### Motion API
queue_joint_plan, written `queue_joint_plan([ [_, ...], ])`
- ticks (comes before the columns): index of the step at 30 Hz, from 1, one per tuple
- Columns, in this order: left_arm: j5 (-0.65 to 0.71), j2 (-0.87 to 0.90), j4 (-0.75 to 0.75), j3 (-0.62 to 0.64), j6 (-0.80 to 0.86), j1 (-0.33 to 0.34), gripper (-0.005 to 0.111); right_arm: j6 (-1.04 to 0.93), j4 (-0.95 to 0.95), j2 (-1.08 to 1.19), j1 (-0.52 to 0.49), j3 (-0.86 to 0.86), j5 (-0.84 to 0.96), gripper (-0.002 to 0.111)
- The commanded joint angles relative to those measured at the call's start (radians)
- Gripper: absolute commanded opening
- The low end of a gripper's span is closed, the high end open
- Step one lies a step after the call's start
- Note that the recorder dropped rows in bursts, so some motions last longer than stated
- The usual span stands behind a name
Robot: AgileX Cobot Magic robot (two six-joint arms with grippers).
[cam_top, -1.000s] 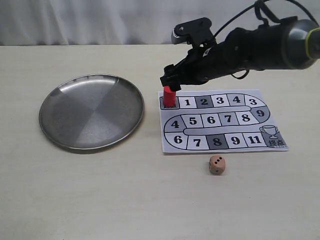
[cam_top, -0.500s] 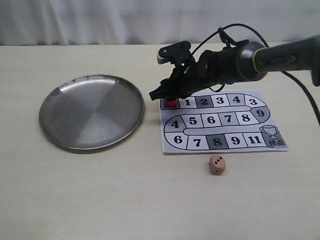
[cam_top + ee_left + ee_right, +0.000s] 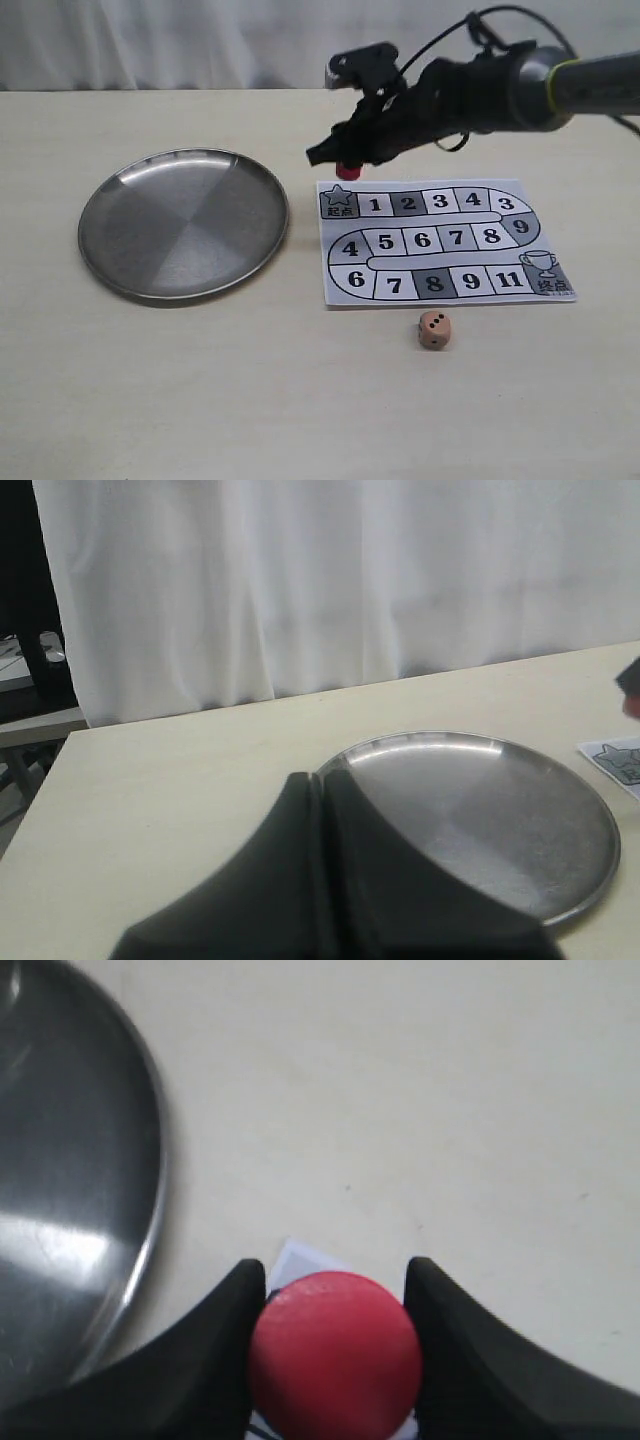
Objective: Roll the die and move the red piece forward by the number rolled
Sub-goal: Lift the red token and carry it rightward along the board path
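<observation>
The right pincer (image 3: 346, 166) clenches the smooth cylindrical red piece (image 3: 335, 1355) above the flat printed board (image 3: 440, 218).

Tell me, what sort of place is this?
Probably a robot test bench: a pale table, a white curtain behind it, and a printed game board with a die nearby.

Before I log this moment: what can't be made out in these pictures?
- Red piece: in the exterior view, almost all of it is hidden by the right pincer. The right wrist view shows only its top.
- Die: in the exterior view, the pips are too small to count surely. It is absent from both wrist views.
- Board: in the left wrist view, it is cut off by the frame edge.
- Left pincer: blurred, with its base cut off by the edge.
</observation>
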Motion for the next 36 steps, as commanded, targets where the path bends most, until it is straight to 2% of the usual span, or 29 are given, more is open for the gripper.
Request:
queue_joint_plan([
  [1, -0.009, -0.003, 0.000, 0.002, -0.001, -0.008, 0.000, -0.007, -0.010, -0.130, -0.052, -0.005, 0.042, 0.004],
  [6, -0.009, -0.003, 0.000, 0.002, -0.001, -0.008, 0.000, -0.007, -0.047, -0.125, -0.062, -0.005, 0.082, 0.004],
  [17, -0.009, -0.003, 0.000, 0.002, -0.001, -0.008, 0.000, -0.007, -0.094, 0.124, -0.062, -0.005, 0.092, 0.004],
  [30, -0.009, -0.003, 0.000, 0.002, -0.001, -0.008, 0.000, -0.005, -0.094, 0.095, -0.062, -0.005, 0.101, 0.004],
  [36, -0.009, -0.003, 0.000, 0.002, -0.001, -0.008, 0.000, 0.000, -0.094, -0.017, -0.074, -0.005, 0.101, 0.004],
])
